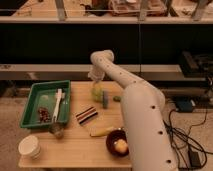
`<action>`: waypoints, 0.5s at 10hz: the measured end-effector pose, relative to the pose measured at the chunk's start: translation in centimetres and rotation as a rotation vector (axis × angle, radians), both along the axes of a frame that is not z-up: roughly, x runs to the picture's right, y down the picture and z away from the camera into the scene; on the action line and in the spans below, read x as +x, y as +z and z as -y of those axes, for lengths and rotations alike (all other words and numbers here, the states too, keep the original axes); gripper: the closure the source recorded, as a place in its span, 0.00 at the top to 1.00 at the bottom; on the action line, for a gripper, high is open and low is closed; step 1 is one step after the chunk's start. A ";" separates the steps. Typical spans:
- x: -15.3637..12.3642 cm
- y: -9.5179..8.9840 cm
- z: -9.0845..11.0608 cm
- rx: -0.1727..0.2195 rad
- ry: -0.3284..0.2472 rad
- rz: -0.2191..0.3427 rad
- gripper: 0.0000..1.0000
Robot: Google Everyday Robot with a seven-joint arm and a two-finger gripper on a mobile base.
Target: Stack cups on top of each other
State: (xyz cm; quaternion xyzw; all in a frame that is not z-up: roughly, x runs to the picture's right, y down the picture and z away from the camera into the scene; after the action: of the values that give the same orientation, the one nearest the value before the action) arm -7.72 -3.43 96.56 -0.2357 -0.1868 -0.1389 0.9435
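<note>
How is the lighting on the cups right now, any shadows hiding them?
Camera view: dim, warm light, with the shelves behind nearly black. The gripper hangs right over the lime-green cup, which shows clearly against the table. The greyish cup looks dull beside the green tray. The cream-white cup, at the table's near corner, is brightest.

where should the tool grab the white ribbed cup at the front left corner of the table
Pinch the white ribbed cup at its rim, coming straight down: it seems to stand upright, mouth up, and looks wide, so one wall is probably an easier hold than the whole body. The tool hangs at the back of the table, over the lime-green cup.
</note>
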 end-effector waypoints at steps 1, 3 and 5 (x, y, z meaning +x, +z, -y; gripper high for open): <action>0.0 0.5 -0.4 0.004 -0.013 0.003 0.59; 0.8 1.4 -1.0 0.008 -0.038 0.000 0.41; 1.0 2.0 -1.1 0.003 -0.075 -0.024 0.36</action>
State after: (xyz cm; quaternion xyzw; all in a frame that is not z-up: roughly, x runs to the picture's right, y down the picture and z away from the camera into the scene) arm -6.67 -2.31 98.54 -0.2427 -0.1664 -0.1714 0.9402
